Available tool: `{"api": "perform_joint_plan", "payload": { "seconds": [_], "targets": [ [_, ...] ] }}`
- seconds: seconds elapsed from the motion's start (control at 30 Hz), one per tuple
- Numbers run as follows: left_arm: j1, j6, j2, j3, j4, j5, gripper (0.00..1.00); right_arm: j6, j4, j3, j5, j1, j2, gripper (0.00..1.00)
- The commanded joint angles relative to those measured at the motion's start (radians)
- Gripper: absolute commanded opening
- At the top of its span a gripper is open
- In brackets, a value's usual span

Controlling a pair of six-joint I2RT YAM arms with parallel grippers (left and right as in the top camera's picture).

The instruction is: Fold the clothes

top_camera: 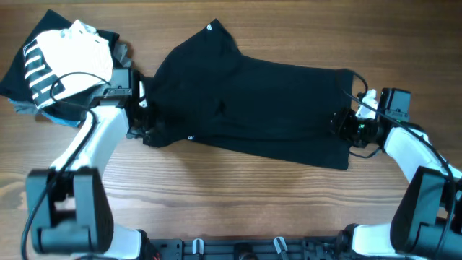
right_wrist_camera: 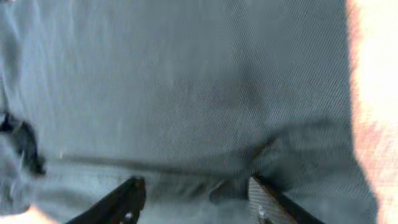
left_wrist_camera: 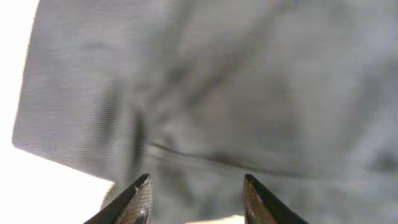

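One large black soft-fabric T-shirt (top_camera: pixel 260 108); one white-and-dark garment bundle (top_camera: pixel 61 61) beside the left fingers (left_wrist_camera: pixel 134 202); two white robot arms (top_camera: pixel 94 141) (top_camera: pixel 415 152).

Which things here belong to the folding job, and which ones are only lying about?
Belong to the job:
- black T-shirt, spread out
- left gripper, at the shirt's left edge
- right gripper, at its right edge

Only lying about:
- pile of other clothes at the far left, white on top, untouched
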Motion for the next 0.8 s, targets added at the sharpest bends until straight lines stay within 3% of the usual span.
{"api": "perform_joint_plan", "payload": {
  "seconds": [0.0, 0.07, 0.17, 0.33, 0.37, 0.4, 0.43, 0.47, 0.57, 0.77],
  "targets": [
    [-0.013, 0.109, -0.071, -0.006, 0.004, 0.248, 0.3, -0.077, -0.057, 0.015, -0.109, 0.003, -0.067, 0.42],
    [-0.053, 0.159, -0.071, -0.006, 0.007, 0.296, 0.17, -0.113, -0.093, 0.015, -0.134, 0.003, -0.084, 0.41],
    [-0.174, 0.299, -0.051, -0.006, 0.01, 0.289, 0.06, -0.117, -0.126, 0.015, -0.135, 0.003, -0.093, 0.31],
    [-0.342, 0.338, 0.003, -0.006, 0.095, 0.117, 0.05, -0.06, -0.114, 0.014, -0.097, 0.002, -0.093, 0.2],
    [-0.364, 0.331, 0.019, -0.006, 0.145, 0.073, 0.12, -0.062, -0.109, 0.014, -0.098, 0.003, -0.093, 0.21],
    [-0.377, 0.319, 0.036, -0.006, 0.203, 0.042, 0.47, -0.063, -0.108, 0.014, -0.098, 0.002, -0.093, 0.29],
    [-0.381, 0.302, 0.054, -0.006, 0.261, 0.019, 0.57, -0.063, -0.111, 0.014, -0.098, 0.002, -0.093, 0.35],
    [-0.382, 0.301, 0.066, -0.006, 0.296, 0.019, 0.62, -0.062, -0.113, 0.014, -0.098, 0.003, -0.093, 0.36],
    [-0.379, 0.301, 0.111, -0.006, 0.398, 0.02, 0.64, -0.062, -0.117, 0.014, -0.098, 0.003, -0.093, 0.41],
    [-0.38, 0.301, 0.222, -0.006, 0.547, -0.022, 0.58, -0.063, -0.118, 0.014, -0.098, 0.003, -0.093, 0.46]
  ]
}}
